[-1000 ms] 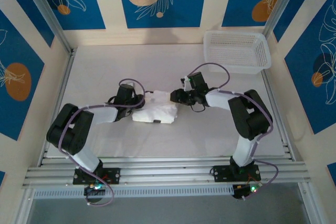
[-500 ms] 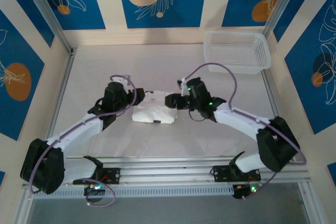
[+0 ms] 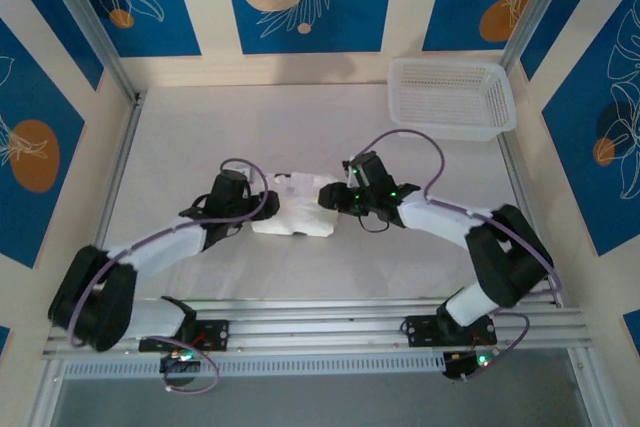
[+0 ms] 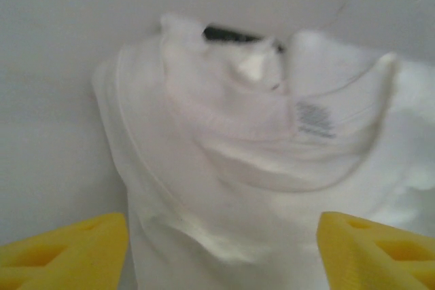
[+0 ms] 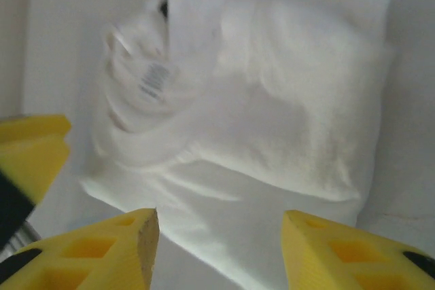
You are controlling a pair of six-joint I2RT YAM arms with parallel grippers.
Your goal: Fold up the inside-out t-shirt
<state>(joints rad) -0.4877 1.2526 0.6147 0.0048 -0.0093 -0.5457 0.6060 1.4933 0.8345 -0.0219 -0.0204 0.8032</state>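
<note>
The inside-out t-shirt (image 3: 298, 213) lies as a small, flat folded white rectangle at the middle of the table. My left gripper (image 3: 257, 209) is at its left edge and my right gripper (image 3: 326, 197) at its right edge. In the left wrist view the cloth (image 4: 238, 161) lies between the wide-apart yellow fingers of the left gripper (image 4: 224, 256), which is open, and the neck tag (image 4: 315, 119) shows. In the right wrist view the right gripper (image 5: 221, 249) is open just above the near edge of the shirt (image 5: 285, 100), holding nothing.
A white mesh basket (image 3: 452, 130) stands at the back right corner. Aluminium rails (image 3: 320, 322) run along the near edge by the arm bases. Bare white table (image 3: 200, 127) surrounds the shirt.
The left gripper has opened and let go of the cloth, its arm drawing back and rising. The right arm has shifted slightly. The shirt stays in place.
</note>
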